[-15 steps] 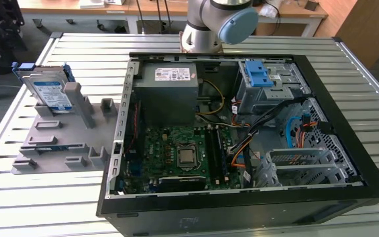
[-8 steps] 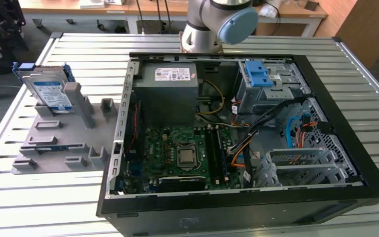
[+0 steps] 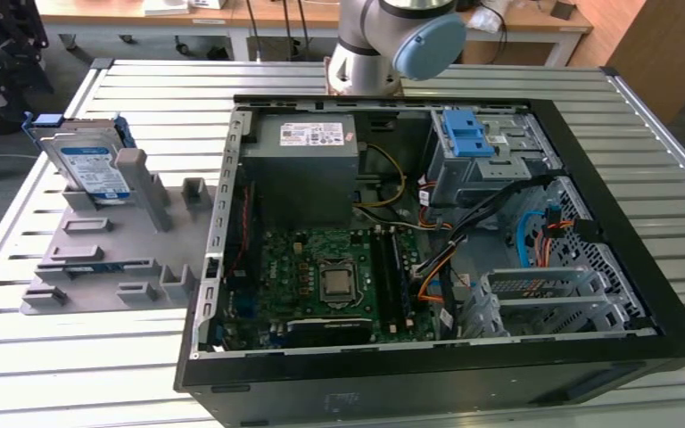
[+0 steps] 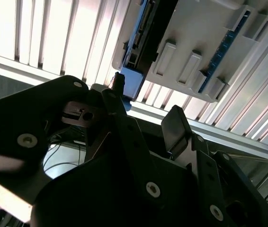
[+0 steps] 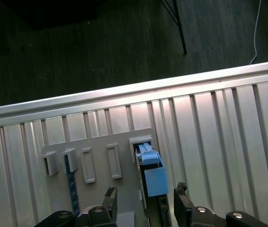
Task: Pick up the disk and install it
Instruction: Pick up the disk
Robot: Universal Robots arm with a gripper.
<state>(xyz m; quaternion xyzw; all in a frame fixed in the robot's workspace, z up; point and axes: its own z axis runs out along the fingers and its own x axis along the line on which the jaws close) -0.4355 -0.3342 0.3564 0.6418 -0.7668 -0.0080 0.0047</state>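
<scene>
- A slatted metal bench carries an open computer case in its middle and a grey holder block by the edge on the exterior view's left.
- The disk stands on edge in a slot at the holder's far end, near the bench's far corner on that side. It is a silver drive with a white-and-blue label in a blue plastic frame.
- The robot arm rises from the far edge of the bench, behind the case.
- In the first wrist view the gripper hangs above the holder. Its two fingers are spread apart, one on each side of the disk, which is seen edge-on with its blue frame uppermost.
- The jaws are released. A gap shows between each fingertip and the disk, so nothing is grasped.
- In the second wrist view the gripper points at the disk's blue end, with the holder just beside it.
- Inside the case, a grey power-supply box sits at the far side, a green circuit board lies below it, and a grey cage with blue latches sits toward the exterior view's right.
- The disk is well apart from the case.
</scene>
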